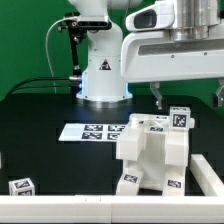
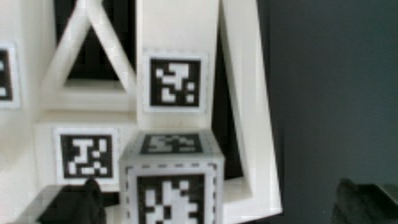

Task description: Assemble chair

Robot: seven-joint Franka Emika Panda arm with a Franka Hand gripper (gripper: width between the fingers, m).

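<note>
Black table and a green backdrop frame your workspace. Nearest you, by the table's front edge toward the exterior view's left, one small tagged piece lies loose, well apart from the rest, probably waiting its turn. Further in, toward the exterior view's right, the chair stands as a blocky, part-built body. Your gripper hangs just above its far side, jaws spread wide and pinching nothing. The wrist view shows a tagged block right beneath, so I judge you are lined up for a grasp. Beside the chair, toward the exterior view's left, lies the marker board. Furthest back, the arm's base sits at the table's far edge.
</note>
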